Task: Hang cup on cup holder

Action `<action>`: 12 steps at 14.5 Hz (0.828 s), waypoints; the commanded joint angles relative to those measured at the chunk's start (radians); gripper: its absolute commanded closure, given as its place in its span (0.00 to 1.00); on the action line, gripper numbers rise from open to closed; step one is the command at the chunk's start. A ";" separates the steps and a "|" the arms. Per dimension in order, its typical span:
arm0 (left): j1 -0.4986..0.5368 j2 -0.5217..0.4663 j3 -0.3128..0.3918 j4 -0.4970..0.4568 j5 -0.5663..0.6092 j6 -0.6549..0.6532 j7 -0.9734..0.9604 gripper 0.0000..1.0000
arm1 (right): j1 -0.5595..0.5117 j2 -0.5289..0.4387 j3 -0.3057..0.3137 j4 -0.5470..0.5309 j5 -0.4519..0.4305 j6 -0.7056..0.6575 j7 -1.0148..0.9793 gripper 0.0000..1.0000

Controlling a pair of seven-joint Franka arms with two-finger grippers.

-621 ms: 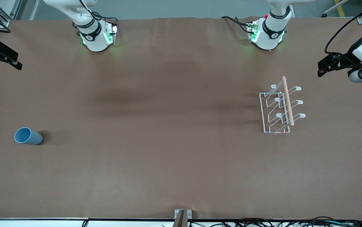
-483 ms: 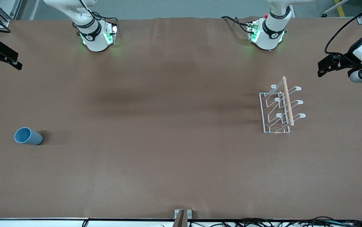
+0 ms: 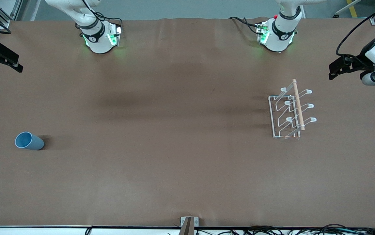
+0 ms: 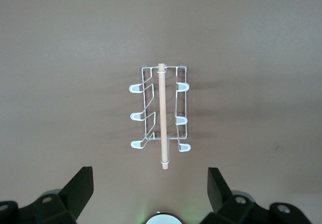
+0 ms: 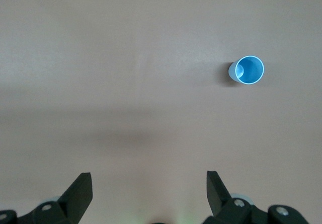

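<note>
The cup (image 3: 29,141) is a small light-blue tumbler standing alone on the brown table near the right arm's end, open mouth showing; the right wrist view sees it from above (image 5: 248,70). The cup holder (image 3: 288,112), a white wire rack with slanted pegs and a wooden rod on top, stands toward the left arm's end and fills the middle of the left wrist view (image 4: 161,110). My right gripper (image 3: 3,66) hangs open and empty high over its end of the table (image 5: 148,178). The left gripper (image 3: 345,67) is likewise open and empty, high beside the rack (image 4: 149,176).
The brown table cover (image 3: 174,147) stretches between cup and rack. The two arm bases (image 3: 99,36) (image 3: 277,32) stand along the table edge farthest from the camera. A small bracket (image 3: 189,223) sits at the nearest edge, with cables under it.
</note>
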 commanded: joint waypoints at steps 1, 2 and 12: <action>-0.004 0.016 -0.003 0.026 -0.003 -0.015 0.004 0.00 | -0.050 -0.009 0.005 -0.027 0.013 0.022 -0.006 0.00; -0.004 0.016 -0.004 0.026 -0.004 -0.015 0.004 0.00 | -0.073 0.002 0.005 -0.029 0.013 0.036 -0.012 0.00; -0.007 0.018 -0.006 0.025 -0.004 -0.015 0.004 0.00 | -0.361 0.399 0.007 -0.053 0.011 0.406 -0.199 0.00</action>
